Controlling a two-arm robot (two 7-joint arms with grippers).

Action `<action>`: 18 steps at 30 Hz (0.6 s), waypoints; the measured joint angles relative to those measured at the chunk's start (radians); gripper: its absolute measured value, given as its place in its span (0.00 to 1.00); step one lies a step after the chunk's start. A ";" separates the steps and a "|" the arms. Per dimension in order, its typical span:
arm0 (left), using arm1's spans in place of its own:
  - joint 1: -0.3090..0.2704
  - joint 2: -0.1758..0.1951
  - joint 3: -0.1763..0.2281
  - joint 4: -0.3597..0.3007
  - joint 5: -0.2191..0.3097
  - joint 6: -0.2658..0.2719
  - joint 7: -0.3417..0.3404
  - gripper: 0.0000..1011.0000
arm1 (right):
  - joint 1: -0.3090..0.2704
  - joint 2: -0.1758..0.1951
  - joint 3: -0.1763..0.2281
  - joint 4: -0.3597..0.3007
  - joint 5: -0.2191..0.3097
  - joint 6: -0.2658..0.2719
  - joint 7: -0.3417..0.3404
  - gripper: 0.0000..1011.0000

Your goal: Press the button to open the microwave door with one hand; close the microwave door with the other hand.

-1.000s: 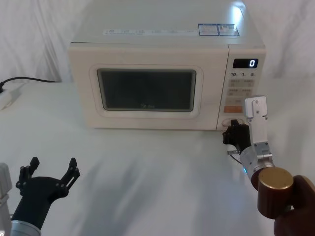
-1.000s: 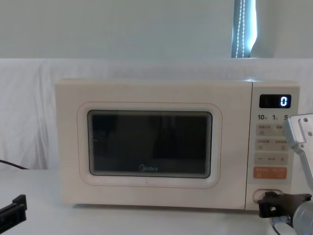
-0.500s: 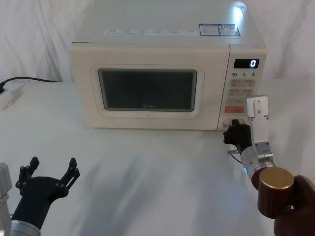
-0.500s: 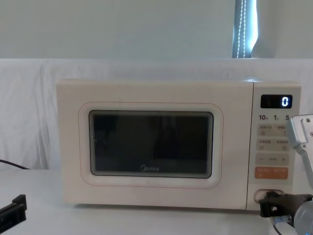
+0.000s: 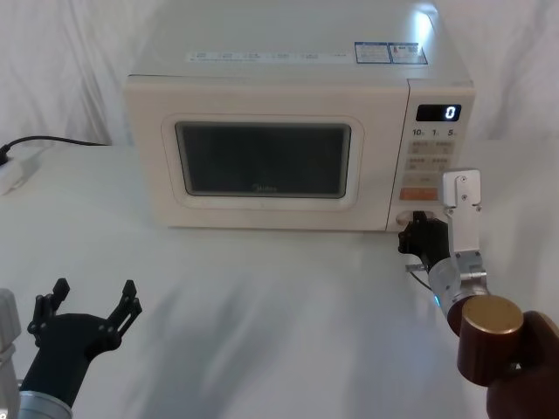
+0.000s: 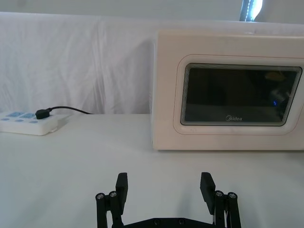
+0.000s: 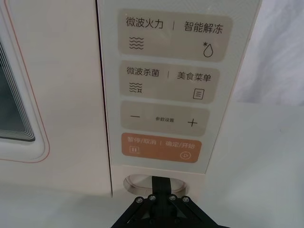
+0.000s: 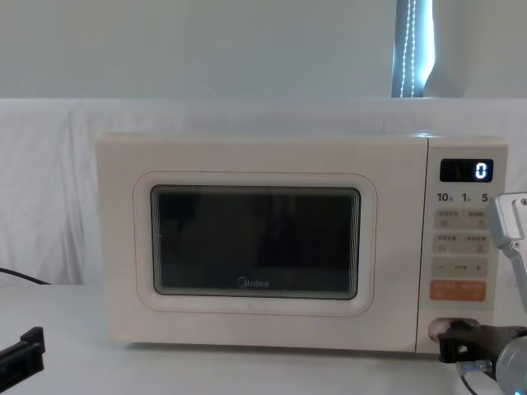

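A: The right gripper (image 5: 413,230) sits at the lower right of the head view, its black tip up against the foot of the microwave's control panel (image 5: 431,157). In the right wrist view its fingers (image 7: 161,185) come together in one narrow point, so it looks closed with nothing held.

B: And the button (image 7: 160,182)?

A: Directly ahead of that tip, at the bottom centre of the right wrist frame, just under the orange key (image 7: 161,147). The tip overlaps the middle of the pill-shaped outline; whether it is pressing cannot be told. The button's long axis runs across the panel, so a straight push forward should meet it squarely.

B: Has the door given way?

A: No. The microwave door (image 8: 256,242) fills the centre of the chest view and lies flush with the cabinet.

B: Where is the other arm?

A: The left gripper (image 5: 92,306) is at the lower left of the head view, fingers spread wide and empty, well apart from the microwave. It faces the microwave's left edge, so it seems placed for the closing push, while the right one is far nearer the button.
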 joint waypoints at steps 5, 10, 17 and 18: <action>0.000 0.000 0.000 0.000 0.000 0.000 0.000 0.99 | 0.007 0.000 0.000 0.010 0.001 -0.003 0.001 0.00; 0.000 0.000 0.000 0.000 0.000 0.000 0.000 0.99 | 0.014 0.001 0.001 0.020 0.002 -0.007 0.002 0.00; 0.000 0.000 0.000 0.000 0.000 0.000 0.000 0.99 | 0.022 0.003 0.001 0.033 0.004 -0.012 0.004 0.00; 0.000 0.000 0.000 0.000 0.000 0.000 0.000 0.99 | 0.023 0.003 0.001 0.035 0.004 -0.013 0.004 0.00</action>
